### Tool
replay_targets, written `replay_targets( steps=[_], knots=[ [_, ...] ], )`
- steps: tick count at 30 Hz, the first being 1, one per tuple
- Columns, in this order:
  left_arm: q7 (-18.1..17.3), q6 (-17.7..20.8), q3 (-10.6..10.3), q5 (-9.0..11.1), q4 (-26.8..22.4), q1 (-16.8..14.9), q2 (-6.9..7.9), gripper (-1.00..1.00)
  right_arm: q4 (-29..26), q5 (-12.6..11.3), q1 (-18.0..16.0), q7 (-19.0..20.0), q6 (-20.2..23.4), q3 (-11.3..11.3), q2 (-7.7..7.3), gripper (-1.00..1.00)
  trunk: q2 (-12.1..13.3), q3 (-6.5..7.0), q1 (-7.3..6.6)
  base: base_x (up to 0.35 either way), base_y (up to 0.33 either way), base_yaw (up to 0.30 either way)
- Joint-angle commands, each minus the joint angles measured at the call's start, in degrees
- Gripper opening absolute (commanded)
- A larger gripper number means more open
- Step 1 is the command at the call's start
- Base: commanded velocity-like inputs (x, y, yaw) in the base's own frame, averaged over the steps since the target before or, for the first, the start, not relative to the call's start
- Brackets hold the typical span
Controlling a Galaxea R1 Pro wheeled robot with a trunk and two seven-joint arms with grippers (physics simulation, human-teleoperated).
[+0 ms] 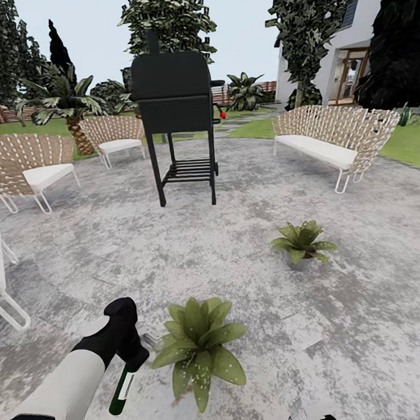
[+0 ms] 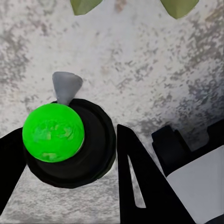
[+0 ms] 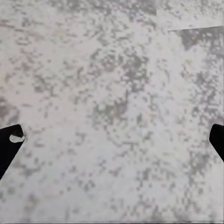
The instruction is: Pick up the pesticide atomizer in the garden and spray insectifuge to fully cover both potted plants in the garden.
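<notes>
A: Where's the pesticide atomizer (image 1: 125,386)?
B: Clamped in the left gripper (image 1: 134,355), fingers closed on it, beside the nearer potted plant (image 1: 199,348). Its long dark green body slants steeply, base low, grey nozzle (image 2: 66,86) facing the speckled leaves.
A: Surroundings?
B: Mottled grey patio (image 1: 253,282), second rosette (image 1: 302,242) farther right. The right gripper (image 3: 112,140) has fingers spread wide over paving.

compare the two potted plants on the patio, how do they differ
The near potted plant sits right beside the left gripper holding the pesticide atomizer; the far potted plant stands apart, toward the bench. The far one's grey pot shows; the near one's is hidden by leaves. Both are low green rosettes.
</notes>
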Motion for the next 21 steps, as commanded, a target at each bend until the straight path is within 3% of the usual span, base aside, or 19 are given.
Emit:
replay_targets(
  steps=[1, 7, 13, 16, 19, 21],
  knots=[
    [-0.5, 0.4, -0.3, -0.4, -0.1, 0.0, 0.07, -1.00, 0.1, 0.4, -0.1, -0.6, 0.0, 0.4, 0.00, 1.00, 0.0, -0.03, -0.01, -0.008, 0.336, -0.256],
    [-0.5, 0.4, -0.2, -0.4, 0.5, 0.1, -0.09, -1.00, 0.1, 0.4, -0.1, -0.6, 0.0, 0.4, 0.02, 1.00, 0.0, 0.03, -0.01, -0.001, 0.324, -0.267],
    [-0.6, 0.2, -0.4, -0.4, 0.6, 0.4, 0.19, -1.00, 0.1, 0.4, -0.1, -0.6, 0.0, 0.4, 0.02, 1.00, 0.0, 0.03, -0.01, 0.000, 0.037, -0.290],
    [-2.2, -1.4, -3.3, -0.4, 0.6, 2.0, 0.55, -1.00, 0.1, 0.4, -0.1, -0.6, 0.0, 0.4, 0.01, 1.00, 0.0, 0.03, -0.01, 0.000, 0.000, -0.290],
    [-4.7, -1.7, -3.9, -0.5, 0.2, 2.3, 2.02, -1.00, 0.1, 0.4, -0.1, -0.6, -0.1, 0.4, -0.09, 1.00, 0.0, 0.03, -0.01, 0.000, 0.000, -0.131],
    [-5.1, -1.6, -4.2, -0.5, -0.1, 2.4, 2.18, -1.00, 0.2, 0.6, -0.1, -0.5, -0.1, 0.4, -0.50, 1.00, 0.0, 0.03, -0.01, 0.000, 0.000, -0.011]
  ],
)
